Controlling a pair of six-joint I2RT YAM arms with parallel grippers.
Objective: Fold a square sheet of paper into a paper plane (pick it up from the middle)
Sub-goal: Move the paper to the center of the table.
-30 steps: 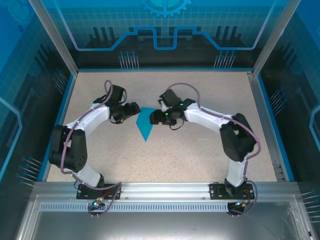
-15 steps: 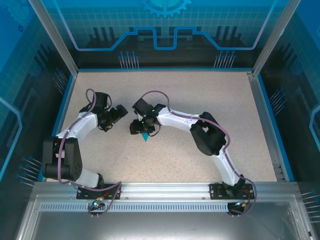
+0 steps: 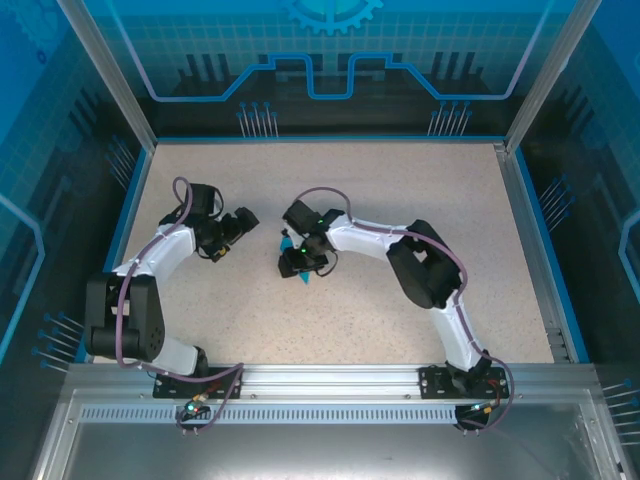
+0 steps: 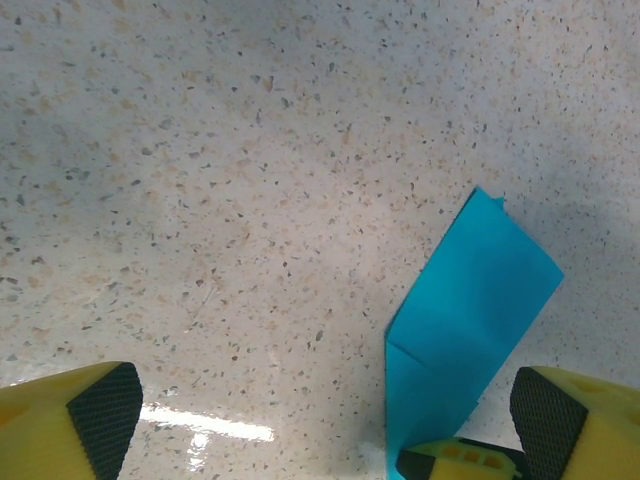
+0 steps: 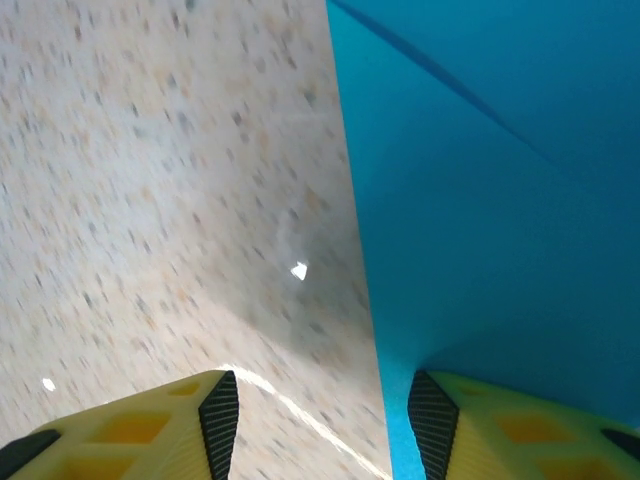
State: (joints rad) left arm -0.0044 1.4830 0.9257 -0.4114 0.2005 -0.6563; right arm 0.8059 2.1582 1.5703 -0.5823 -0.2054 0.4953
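Bright overhead light, blurred right-wrist view

There is one turquoise paper plane [image 4: 470, 300], folded, on one speckled tabletop [image 3: 400, 180]. Two robot arms [image 3: 160, 255] reach toward the paper plane, and two grippers are counted: the left gripper [image 3: 243, 222] near it but apart, the right gripper [image 3: 297, 262] directly over it, each with two yellow fingers [image 4: 70, 420].

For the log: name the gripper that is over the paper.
The right gripper: the paper lies partly between its jaws. The left gripper stands apart from it, jaws wide.
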